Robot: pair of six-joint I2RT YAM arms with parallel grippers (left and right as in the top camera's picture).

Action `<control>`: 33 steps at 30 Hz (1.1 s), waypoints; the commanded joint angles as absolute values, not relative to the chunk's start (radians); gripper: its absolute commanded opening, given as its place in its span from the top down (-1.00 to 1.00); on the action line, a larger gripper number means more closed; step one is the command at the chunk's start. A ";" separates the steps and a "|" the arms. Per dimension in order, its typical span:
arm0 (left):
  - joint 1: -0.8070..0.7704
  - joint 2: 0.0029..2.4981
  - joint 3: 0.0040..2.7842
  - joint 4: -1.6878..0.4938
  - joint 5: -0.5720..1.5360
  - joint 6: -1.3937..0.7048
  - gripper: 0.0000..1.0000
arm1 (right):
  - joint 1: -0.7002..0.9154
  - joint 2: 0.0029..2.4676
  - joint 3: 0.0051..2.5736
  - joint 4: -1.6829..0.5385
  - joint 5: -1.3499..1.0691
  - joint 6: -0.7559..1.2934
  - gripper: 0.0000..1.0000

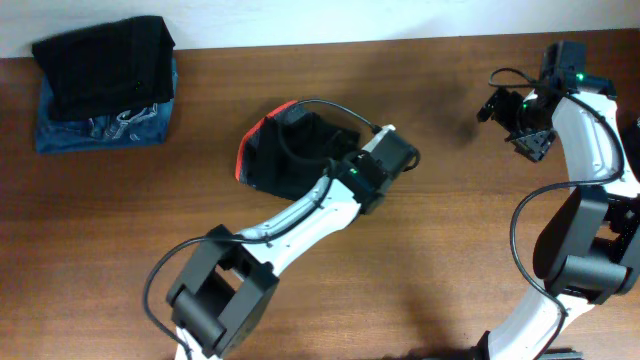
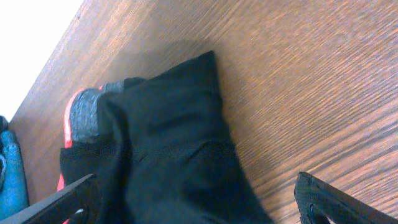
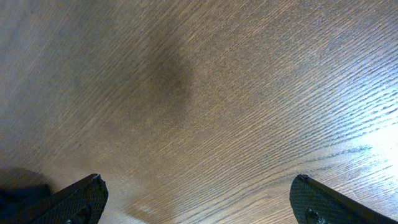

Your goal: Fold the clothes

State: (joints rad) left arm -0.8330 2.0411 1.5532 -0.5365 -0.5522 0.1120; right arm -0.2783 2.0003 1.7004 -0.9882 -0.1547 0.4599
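Clothes (image 1: 290, 150): a folded stack (image 1: 105, 85) is set at the table's (image 1: 450, 250) far left; one black piece (image 2: 174, 143) lies bunched at centre, seemingly only part folded. The left gripper (image 2: 199, 208) and right gripper (image 3: 196, 202) are spread wide, empty.

Jaws spread wide on left gripper (image 2: 199, 208) and right gripper (image 3: 198, 205), both seemingly angled downward.

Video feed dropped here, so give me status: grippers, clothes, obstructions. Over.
Left gripper open, above bunched black garment with grey, red-orange-edged waistband, mid-table. Right gripper open over bare wooden table. Folded black-on-blue stack far left. No obstruction seen.
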 commanded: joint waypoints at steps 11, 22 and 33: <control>-0.830 2.145 1.586 -0.560 -0.611 0.099 -0.98 | -0.282 2.005 1.691 -1.002 -0.145 0.407 -0.97; -0.722 2.156 1.586 -0.560 -0.565 0.123 -0.98 | -0.282 2.005 1.691 -1.015 -0.146 0.404 -0.97; -0.793 2.164 1.586 -0.550 -0.547 0.137 -0.98 | -0.282 2.005 1.691 -1.013 -0.145 0.403 -0.98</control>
